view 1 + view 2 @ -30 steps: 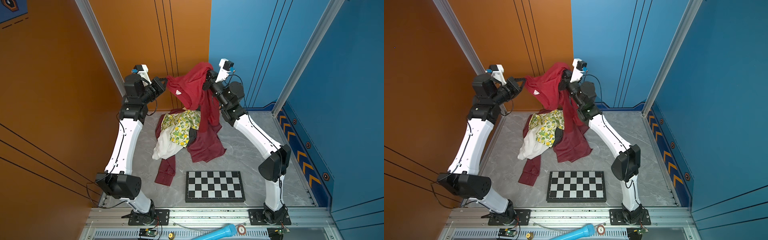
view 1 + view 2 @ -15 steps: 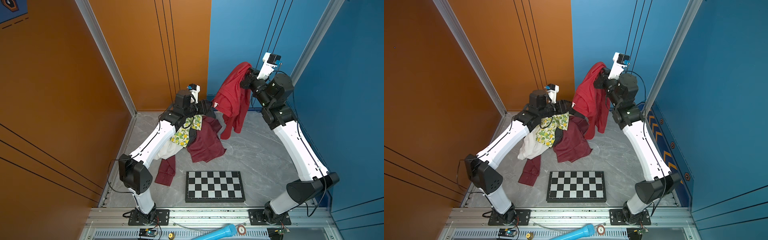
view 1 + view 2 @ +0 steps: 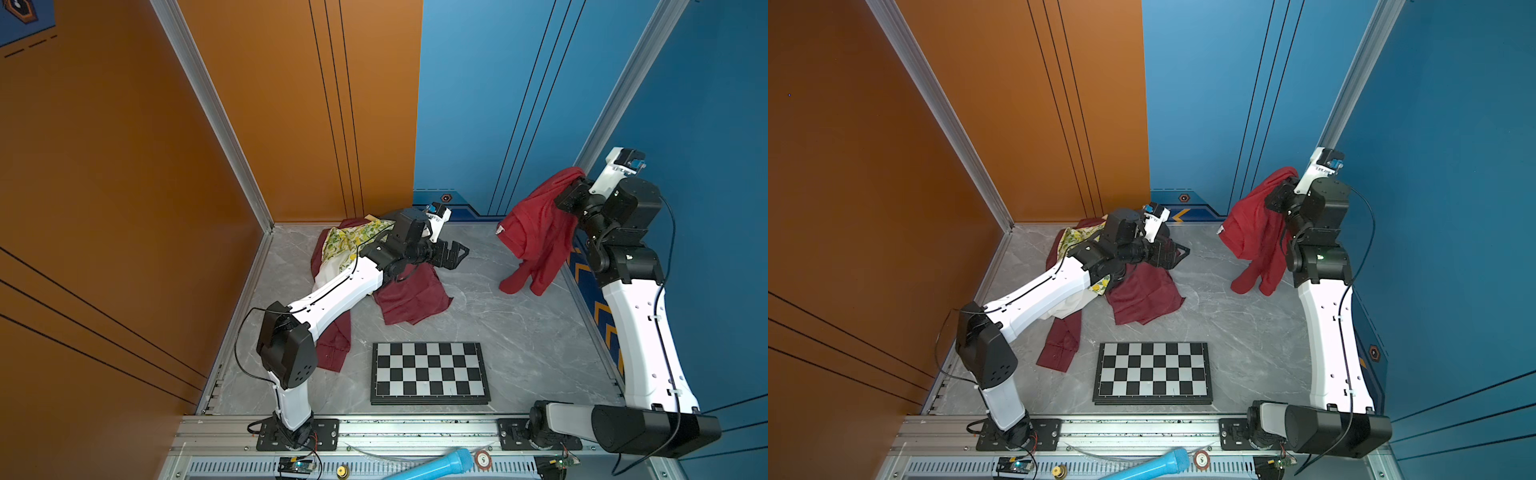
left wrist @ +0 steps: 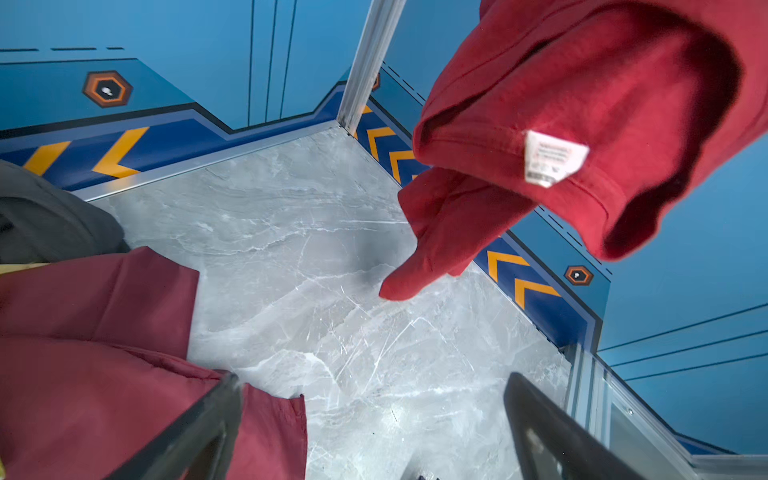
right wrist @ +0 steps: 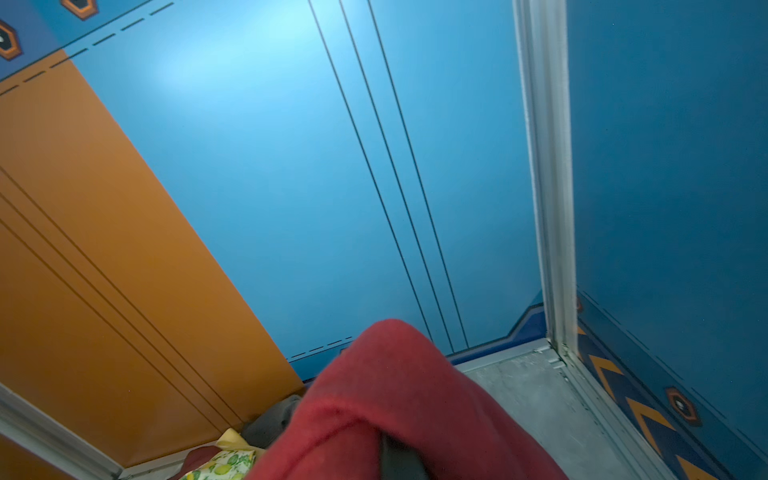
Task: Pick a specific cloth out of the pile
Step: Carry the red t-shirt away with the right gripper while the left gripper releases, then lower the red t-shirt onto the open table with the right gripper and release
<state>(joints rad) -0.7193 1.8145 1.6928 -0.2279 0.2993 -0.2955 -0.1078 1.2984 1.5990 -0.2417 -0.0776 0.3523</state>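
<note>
The bright red cloth (image 3: 534,232) hangs from the right gripper (image 3: 567,196), whose fingers pinch its top fold. It is held high by the blue wall (image 3: 706,124), well apart from the pile (image 3: 409,297). The left gripper (image 3: 454,254) hovers over the pile's maroon edge, fingers spread, empty. The picking-out looks nearly finished. Next, the cloth needs lowering onto bare floor (image 3: 511,332) and releasing.

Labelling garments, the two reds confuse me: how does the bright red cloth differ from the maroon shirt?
The bright red cloth is lighter; the maroon shirt is darker. The cloth hangs from the right gripper, clear of the pile; the shirt lies on the table within it. The cloth shows a white tag; the shirt shows none. Both are plain.
</note>
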